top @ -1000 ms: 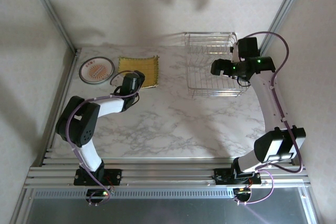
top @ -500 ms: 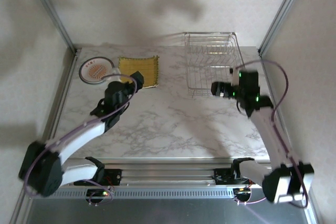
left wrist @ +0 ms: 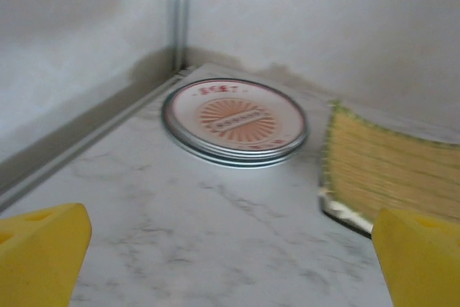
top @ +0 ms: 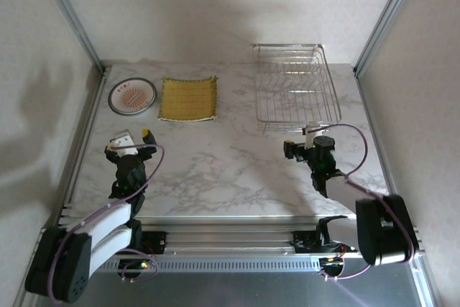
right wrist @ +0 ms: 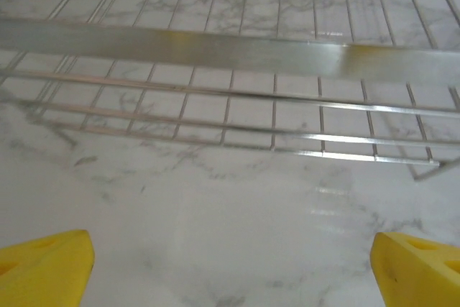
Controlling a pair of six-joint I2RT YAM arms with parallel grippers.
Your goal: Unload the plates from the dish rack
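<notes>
Silver dish rack [top: 296, 88]: at the far right of the table; you can see no plate between its dividers; the unloading looks finished, or nearly so
Plates: round plate [top: 132, 96] lies flat in the far left corner; yellow striped plate [top: 187, 98] lies just beside it; both are well apart from the rack
Risk: if you swing the right arm forward carelessly, a finger could snag the near rack wire and drag the rack; a low left reach could nudge the plates
Left gripper [left wrist: 230, 260]: jaws spread wide; nothing between them; touching nothing
Right gripper [right wrist: 230, 260]: jaws wide apart; empty; facing the rack's near wall, near it but without contact
</notes>
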